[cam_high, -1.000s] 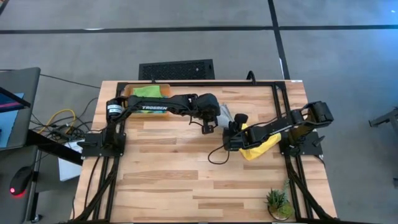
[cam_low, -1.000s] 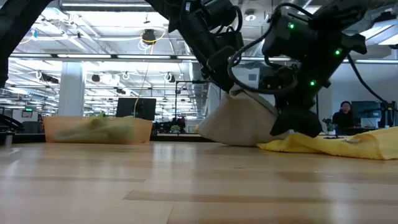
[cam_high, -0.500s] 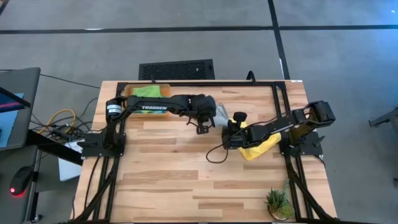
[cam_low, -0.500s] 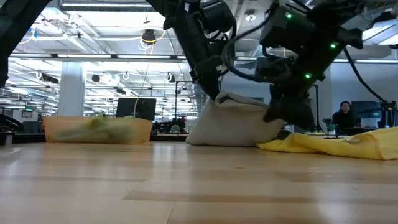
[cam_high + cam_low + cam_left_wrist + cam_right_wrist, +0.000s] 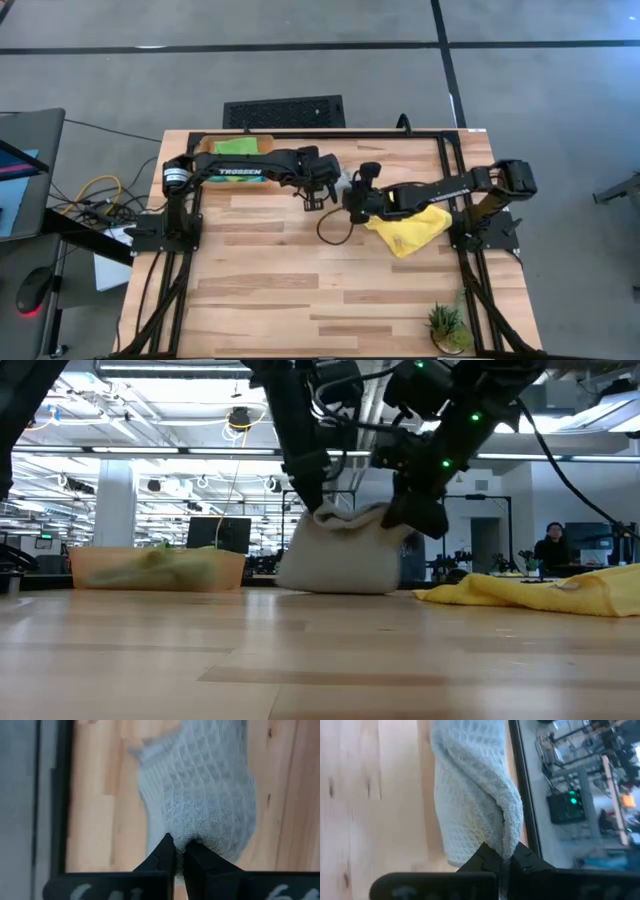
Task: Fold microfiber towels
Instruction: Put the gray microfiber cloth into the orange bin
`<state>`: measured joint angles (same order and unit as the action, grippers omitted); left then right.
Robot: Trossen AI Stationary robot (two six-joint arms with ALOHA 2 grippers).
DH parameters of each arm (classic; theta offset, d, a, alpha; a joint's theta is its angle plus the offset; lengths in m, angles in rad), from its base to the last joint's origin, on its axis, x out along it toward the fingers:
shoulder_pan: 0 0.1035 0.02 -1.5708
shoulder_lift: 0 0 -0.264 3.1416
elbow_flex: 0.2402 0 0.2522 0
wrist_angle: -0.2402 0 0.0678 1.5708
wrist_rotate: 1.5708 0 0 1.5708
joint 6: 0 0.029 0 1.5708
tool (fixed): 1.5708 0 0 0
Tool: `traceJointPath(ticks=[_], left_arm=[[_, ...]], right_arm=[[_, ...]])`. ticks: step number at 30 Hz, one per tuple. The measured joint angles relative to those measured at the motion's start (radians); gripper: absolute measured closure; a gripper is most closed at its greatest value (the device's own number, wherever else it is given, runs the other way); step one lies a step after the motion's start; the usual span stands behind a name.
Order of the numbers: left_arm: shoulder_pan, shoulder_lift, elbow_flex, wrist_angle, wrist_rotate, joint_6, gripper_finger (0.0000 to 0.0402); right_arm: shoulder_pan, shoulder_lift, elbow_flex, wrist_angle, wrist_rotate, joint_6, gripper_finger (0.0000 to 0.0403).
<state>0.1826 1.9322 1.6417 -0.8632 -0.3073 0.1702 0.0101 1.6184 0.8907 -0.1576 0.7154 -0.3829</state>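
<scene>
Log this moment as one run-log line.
left gripper: shut on grey towel | right gripper: shut on grey towel | yellow towel: on table | green towel: in bin

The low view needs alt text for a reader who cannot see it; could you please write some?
Both grippers, left and right, pinch the top of a light grey towel sagging onto the wooden table. A yellow towel lies crumpled alongside.

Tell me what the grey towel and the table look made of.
Grey towel: soft woven cloth, likely microfiber, with a waffle-grid weave and fuzzy matte pile; it sags limply where pinched. Table: light wood planks, seemingly butcher-block, with visible seams, grain, knots and a smooth, faintly sheened finish.
</scene>
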Motion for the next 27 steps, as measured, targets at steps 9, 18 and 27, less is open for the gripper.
traceJointPath(ticks=[9,18,27], left_arm=[[0.026,-0.111,0.0,-0.157,-0.048,-0.068,0.04],[0.049,-0.12,-0.011,-0.306,-0.175,-0.173,0.04],[0.048,-0.126,-0.01,-0.378,-0.335,-0.325,0.04]], right_arm=[[-0.094,0.0,0.0,0.271,-0.131,-0.213,0.0391],[-0.19,0.006,0.055,0.426,-0.374,-0.289,0.0394],[-0.27,0.007,0.115,0.436,-0.497,-0.317,0.0393]])
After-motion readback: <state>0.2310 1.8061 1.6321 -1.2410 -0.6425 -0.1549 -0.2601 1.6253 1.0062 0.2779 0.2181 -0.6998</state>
